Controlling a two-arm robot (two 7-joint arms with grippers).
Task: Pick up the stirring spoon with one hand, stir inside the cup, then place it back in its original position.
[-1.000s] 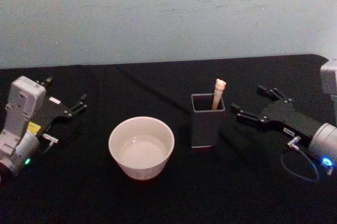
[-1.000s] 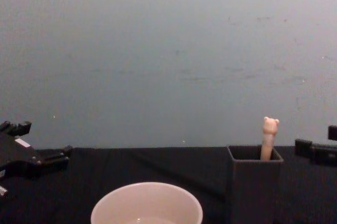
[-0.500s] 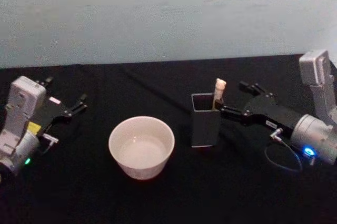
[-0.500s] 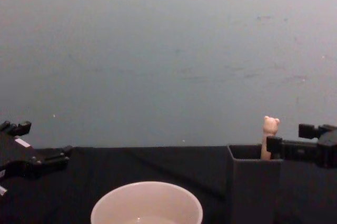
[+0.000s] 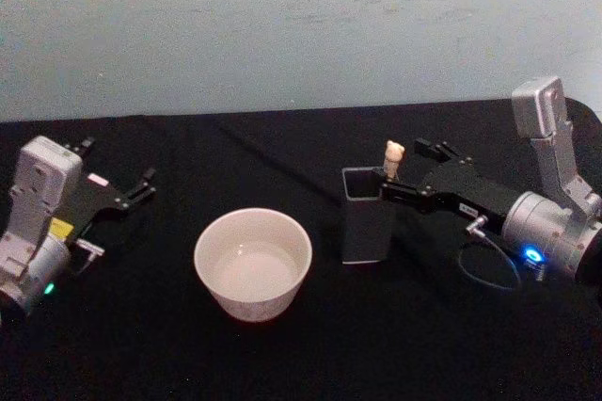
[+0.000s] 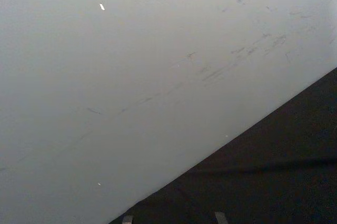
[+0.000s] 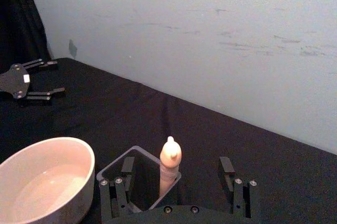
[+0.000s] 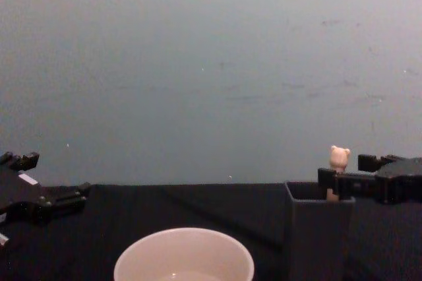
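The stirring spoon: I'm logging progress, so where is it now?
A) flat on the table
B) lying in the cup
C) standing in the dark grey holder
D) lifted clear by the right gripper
C: the stirring spoon stands in the dark grey holder, with the right gripper open around its handle.

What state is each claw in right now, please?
Left claw: open, empty, parked on the left.
Right claw: open, one finger on each side of the spoon, not gripping it.

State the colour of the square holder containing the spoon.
Square thin-walled holder: dark grey, best in head view.
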